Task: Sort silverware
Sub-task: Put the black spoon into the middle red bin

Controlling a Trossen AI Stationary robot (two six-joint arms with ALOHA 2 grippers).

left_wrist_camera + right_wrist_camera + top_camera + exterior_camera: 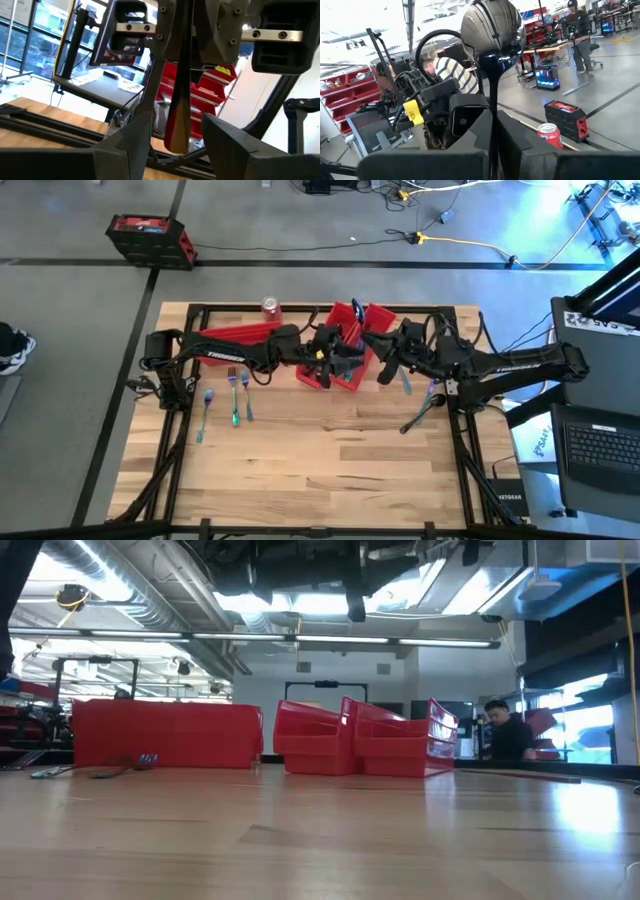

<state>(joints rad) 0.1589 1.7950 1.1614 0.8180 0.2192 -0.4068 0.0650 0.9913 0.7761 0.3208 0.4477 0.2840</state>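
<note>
Standing upright between the right gripper fingers, pinched by its handle, a dark spoon shows bowl uppermost.

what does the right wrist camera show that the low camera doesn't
Only the right wrist view: a spoon standing bowl-up, pinched in the right gripper, the red soda can, and a person in a striped shirt.

Only the low view: the red bins side-on and a few utensils lying flat on the table.

Both share: the workshop room behind, with people in it.
</note>
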